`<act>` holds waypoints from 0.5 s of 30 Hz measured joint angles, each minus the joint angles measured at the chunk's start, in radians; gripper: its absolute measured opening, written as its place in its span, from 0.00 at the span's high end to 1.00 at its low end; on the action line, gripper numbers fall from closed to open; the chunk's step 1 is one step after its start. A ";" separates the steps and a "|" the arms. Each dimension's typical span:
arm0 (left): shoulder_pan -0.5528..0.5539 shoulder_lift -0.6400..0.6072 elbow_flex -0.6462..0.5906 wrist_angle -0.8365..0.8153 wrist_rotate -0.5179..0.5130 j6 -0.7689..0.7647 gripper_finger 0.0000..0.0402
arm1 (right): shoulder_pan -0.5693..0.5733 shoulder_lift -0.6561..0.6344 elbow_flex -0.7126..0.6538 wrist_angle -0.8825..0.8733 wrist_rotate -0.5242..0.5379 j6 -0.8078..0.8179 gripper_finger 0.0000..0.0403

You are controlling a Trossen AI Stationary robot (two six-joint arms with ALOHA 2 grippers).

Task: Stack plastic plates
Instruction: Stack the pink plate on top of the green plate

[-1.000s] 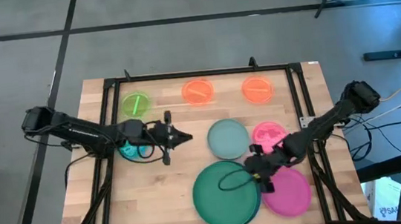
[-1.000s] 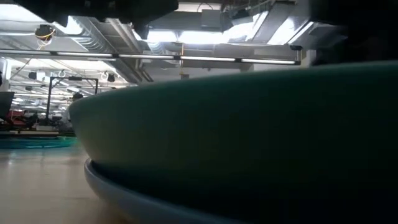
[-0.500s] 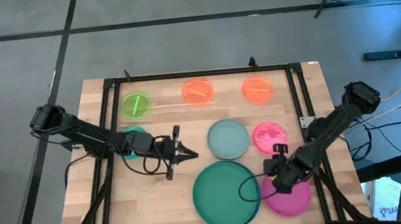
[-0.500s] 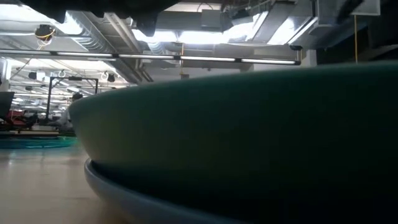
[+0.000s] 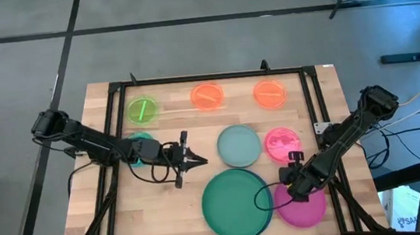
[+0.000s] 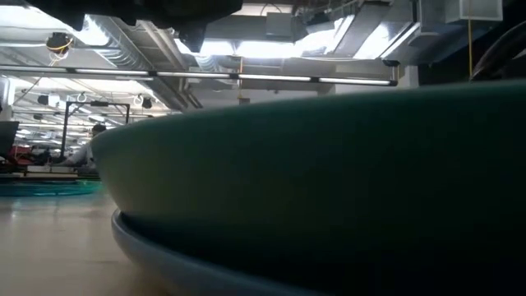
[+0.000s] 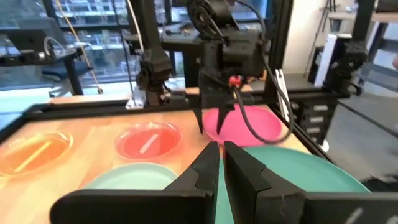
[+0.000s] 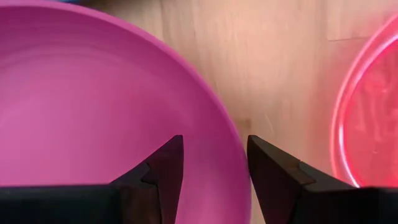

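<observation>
— Where the low camera looks across the table, what fills its view?
— Mostly the dark side of the large green plate [image 6: 329, 181], resting on a pale blue plate [image 6: 164, 259] whose rim alone shows beneath; the arms are cut off overhead.

— And the right gripper [image 8: 214, 163]?
— Its fingers stand apart astride the rim of the magenta plate [image 5: 301, 202], near the table's front right corner, not clamped. The small pink plate [image 8: 367, 118] lies just beside it, bare wood between.

— The left gripper [image 5: 193, 161]?
— Fingers together, holding nothing, above open wood left of the pale teal plate [image 5: 239, 145]. A teal plate [image 5: 139, 144] is mostly hidden under that arm.

— Elsewhere?
— A neon green plate [image 5: 143, 109] and two orange plates [image 5: 207, 96] [image 5: 269, 93] line the far edge, well apart.
</observation>
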 joint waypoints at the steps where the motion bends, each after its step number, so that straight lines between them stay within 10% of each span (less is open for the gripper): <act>1: -0.003 0.000 0.000 -0.002 0.001 0.000 0.95 | 0.000 0.000 -0.007 0.016 0.000 -0.001 0.59; 15: -0.006 0.000 0.000 0.000 0.000 0.000 0.95 | -0.001 -0.002 -0.043 0.039 -0.036 0.014 0.86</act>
